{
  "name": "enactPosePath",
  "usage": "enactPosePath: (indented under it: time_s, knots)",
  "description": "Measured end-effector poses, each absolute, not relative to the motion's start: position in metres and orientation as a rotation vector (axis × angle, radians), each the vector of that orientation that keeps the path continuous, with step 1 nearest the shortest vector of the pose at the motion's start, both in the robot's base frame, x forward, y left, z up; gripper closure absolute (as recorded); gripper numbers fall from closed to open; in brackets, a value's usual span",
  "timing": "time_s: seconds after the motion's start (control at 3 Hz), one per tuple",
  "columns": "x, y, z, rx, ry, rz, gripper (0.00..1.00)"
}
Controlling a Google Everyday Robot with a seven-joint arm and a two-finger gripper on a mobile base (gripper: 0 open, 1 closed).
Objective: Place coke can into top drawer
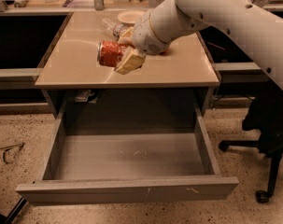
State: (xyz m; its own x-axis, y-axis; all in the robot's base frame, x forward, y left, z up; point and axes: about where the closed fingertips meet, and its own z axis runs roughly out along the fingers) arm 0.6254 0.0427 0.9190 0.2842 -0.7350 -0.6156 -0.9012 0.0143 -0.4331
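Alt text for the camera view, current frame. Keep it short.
The robot's end effector, over the front of the tan tabletop, grips a dented red coke can turned on its side. Below, the grey top drawer is pulled out and looks empty. A clear plastic bottle lies behind the can.

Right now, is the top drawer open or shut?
Open: the top drawer is pulled out from beneath the table, its floor showing. The claw holds the coke can above the table.

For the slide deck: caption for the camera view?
Robot's hand grips coke can over the table, top drawer open below.
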Motion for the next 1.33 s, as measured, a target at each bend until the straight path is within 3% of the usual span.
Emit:
enactPosePath:
  time_s: [1.33]
  knots:
    - [0.524, 0.021, 0.725, -1.818, 1.664, 0.453, 1.00]
